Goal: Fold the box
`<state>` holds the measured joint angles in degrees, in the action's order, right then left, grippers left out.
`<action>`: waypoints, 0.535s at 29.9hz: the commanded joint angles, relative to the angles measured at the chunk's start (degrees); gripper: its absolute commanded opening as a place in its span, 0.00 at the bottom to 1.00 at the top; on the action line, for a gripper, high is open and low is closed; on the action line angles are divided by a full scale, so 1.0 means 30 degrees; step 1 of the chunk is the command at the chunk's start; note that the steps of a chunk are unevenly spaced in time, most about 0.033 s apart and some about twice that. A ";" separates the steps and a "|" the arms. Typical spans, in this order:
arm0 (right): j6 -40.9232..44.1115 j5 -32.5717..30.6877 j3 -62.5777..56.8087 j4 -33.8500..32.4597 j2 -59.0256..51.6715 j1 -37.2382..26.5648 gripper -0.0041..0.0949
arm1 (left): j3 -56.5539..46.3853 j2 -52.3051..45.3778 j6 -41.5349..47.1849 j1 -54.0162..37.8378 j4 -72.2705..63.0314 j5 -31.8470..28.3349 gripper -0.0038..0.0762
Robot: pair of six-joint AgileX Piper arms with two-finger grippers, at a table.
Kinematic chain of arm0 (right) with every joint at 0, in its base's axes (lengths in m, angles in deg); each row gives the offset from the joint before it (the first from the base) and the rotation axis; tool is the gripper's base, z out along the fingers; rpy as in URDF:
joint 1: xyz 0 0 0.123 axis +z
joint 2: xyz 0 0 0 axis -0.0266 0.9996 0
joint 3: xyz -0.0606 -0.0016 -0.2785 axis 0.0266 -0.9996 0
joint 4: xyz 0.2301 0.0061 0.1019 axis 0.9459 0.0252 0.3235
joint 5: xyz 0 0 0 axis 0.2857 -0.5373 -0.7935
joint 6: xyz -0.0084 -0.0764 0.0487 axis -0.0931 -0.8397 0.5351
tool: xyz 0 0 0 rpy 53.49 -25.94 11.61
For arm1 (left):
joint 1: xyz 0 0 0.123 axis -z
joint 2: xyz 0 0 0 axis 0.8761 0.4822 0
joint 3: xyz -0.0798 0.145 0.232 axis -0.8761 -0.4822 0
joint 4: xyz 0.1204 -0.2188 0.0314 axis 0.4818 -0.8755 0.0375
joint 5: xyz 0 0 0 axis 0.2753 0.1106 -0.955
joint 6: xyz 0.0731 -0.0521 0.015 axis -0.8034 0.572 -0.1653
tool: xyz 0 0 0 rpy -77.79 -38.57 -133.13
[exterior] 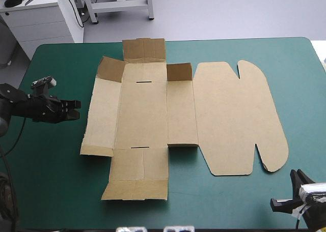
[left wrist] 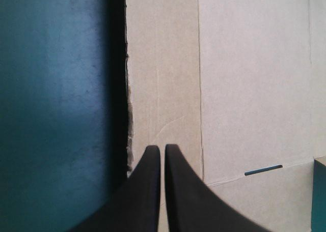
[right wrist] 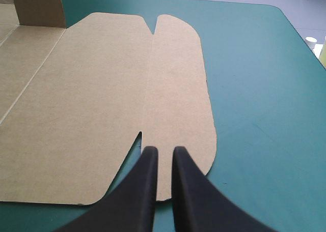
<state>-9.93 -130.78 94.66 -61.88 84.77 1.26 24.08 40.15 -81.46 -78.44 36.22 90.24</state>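
One box (exterior: 168, 115) flat | long axis left-right, rounded lid pointing right | left jaws clenched, right slightly open, both empty

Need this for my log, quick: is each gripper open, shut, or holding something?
Left gripper: shut, holding nothing, near the edge of the flat brown cardboard box.
Right gripper: slightly open, holding nothing.

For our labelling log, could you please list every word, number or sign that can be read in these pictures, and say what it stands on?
None: no text can be read in any view.
The box is plain brown board; its only marks are crease lines and two dark slots.
The teal-green cover bears no print.
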 commanded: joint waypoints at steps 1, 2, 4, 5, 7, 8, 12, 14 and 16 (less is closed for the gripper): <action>-0.0059 0.1339 0.0530 -0.0099 -0.0445 -0.0111 0.13 | 0.1615 0.1176 0.0529 -0.0079 -0.1134 0.0996 0.06; -0.0059 0.1339 0.0530 -0.0099 -0.0445 -0.0111 0.13 | 0.1848 0.1560 0.0647 -0.0079 -0.1134 0.1092 0.06; -0.0059 0.1339 0.0530 -0.0099 -0.0445 -0.0111 0.13 | 0.2306 0.2334 0.0793 -0.0079 -0.1099 0.1433 0.06; -0.0059 0.1339 0.0530 -0.0099 -0.0445 -0.0111 0.13 | 0.2481 0.2634 0.0793 -0.0079 -0.1099 0.1536 0.06; -0.0059 0.1339 0.0530 -0.0099 -0.0445 -0.0111 0.13 | 0.2562 0.2993 0.0793 -0.0079 -0.1093 0.1463 0.06; -0.0059 0.1339 0.0530 -0.0099 -0.0445 -0.0111 0.13 | 0.2562 0.3092 0.0669 -0.0079 -0.0942 0.1347 0.06; -0.0059 0.1339 0.0530 -0.0099 -0.0445 -0.0111 0.13 | 0.2562 0.3508 0.0623 -0.0079 -0.0286 0.0973 0.10; -0.0059 0.1339 0.0530 -0.0099 -0.0445 -0.0111 0.13 | 0.2562 0.3632 0.0221 -0.0032 -0.0335 0.0941 0.18; -0.0059 0.1339 0.0530 -0.0099 -0.0445 -0.0111 0.13 | 0.2562 0.3709 0.0052 -0.0039 -0.0335 0.0941 0.27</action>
<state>-9.93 -130.78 94.66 -61.83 84.77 1.26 30.13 53.39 -80.53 -78.66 37.29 92.83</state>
